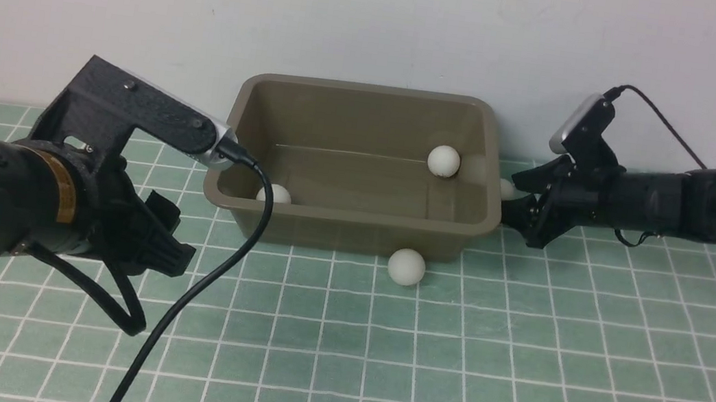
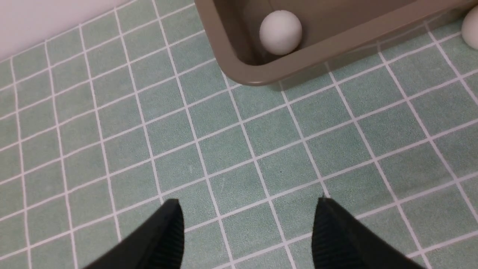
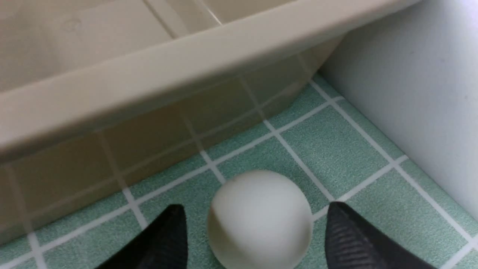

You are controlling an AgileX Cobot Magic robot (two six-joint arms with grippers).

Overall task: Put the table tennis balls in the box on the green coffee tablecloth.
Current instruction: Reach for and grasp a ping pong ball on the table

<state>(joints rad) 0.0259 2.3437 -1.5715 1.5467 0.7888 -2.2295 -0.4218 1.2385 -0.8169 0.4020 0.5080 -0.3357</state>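
Observation:
The olive-brown box [image 1: 356,216] stands on the green coffee tablecloth [image 1: 517,360] against the back wall. Two table tennis balls lie inside it, one at the back right [image 1: 443,161] and one in the front left corner [image 1: 274,194], [image 2: 281,32]. Another ball [image 1: 406,266] rests on the cloth just in front of the box. A further ball [image 1: 507,189], [image 3: 259,218] lies beside the box's right wall [image 3: 186,63]. My right gripper [image 1: 518,205], [image 3: 254,205] is open around that ball, with a gap on each side. My left gripper [image 1: 176,243], [image 2: 246,201] hangs open and empty over the cloth, left of the box.
The white wall [image 1: 382,17], [image 3: 410,93] runs close behind the box and right beside the ball at my right gripper. The left wrist camera's black cable [image 1: 207,292] loops down over the cloth in front of the box's left corner.

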